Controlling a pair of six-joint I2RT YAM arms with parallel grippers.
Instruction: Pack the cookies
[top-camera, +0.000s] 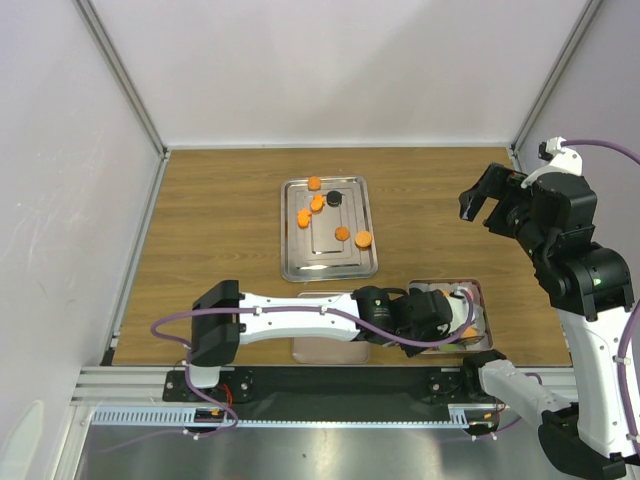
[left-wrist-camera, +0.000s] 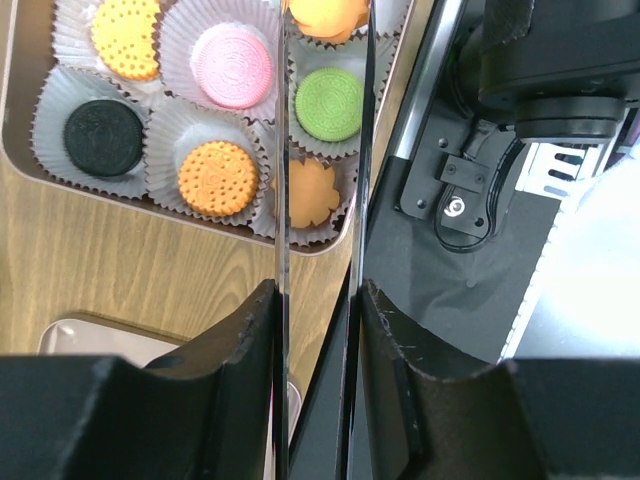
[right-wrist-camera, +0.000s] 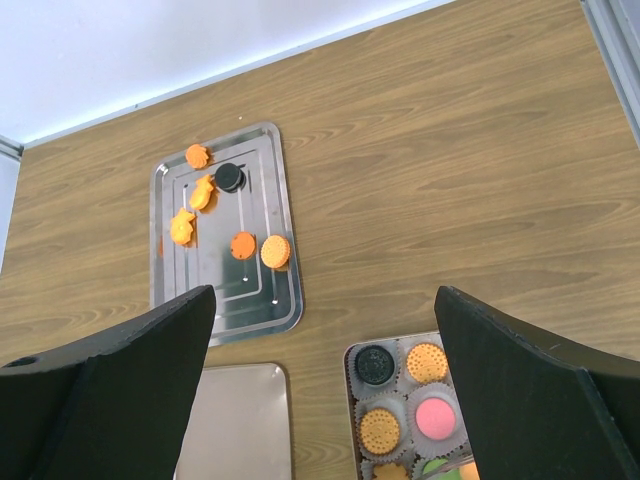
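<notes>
— Where are the cookies (top-camera: 341, 233)?
— Six lie loose on the steel tray (top-camera: 283, 230) at mid-table, five orange and one black; others sit in paper cups (left-wrist-camera: 175, 50) in the box (top-camera: 478, 288) at the near right.
— And the jaws?
— The left gripper (top-camera: 465, 320) hangs over the box, jaws narrowed but empty; the right gripper (right-wrist-camera: 322, 300) is raised at the far right, jaws spread wide, holding nothing.

Bright, even light, glare on tray (top-camera: 318, 264)
</notes>
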